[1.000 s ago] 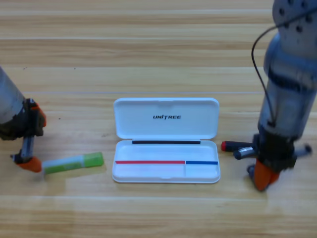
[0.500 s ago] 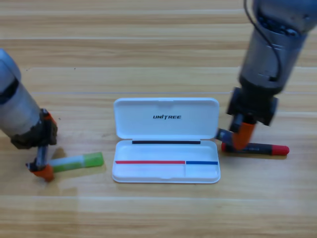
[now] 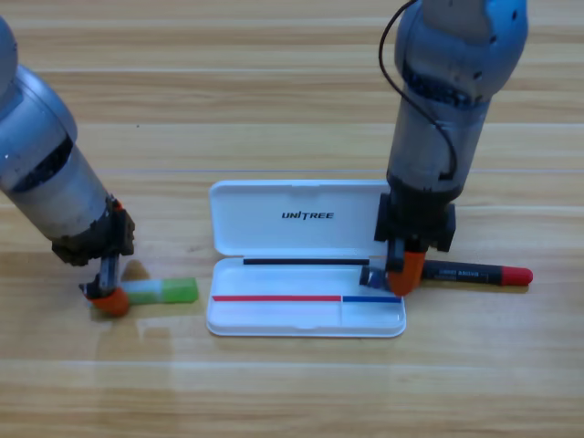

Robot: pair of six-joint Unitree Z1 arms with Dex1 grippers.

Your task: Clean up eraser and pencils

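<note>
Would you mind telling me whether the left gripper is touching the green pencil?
Touching. In the high view, the left gripper sits over the green pencil's pale end, its orange jaw tip overlapping that end with no gap showing.

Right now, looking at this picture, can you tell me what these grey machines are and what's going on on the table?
They are two robot arms, seen by one fixed camera looking down on a wooden table. An open white case lies in the middle. The left hand is at the pale end of a green pencil lying left of the case. The right hand is over the case's right edge, at the near end of a black pencil with a red tip. Whether either hand grips anything is unclear.
</note>
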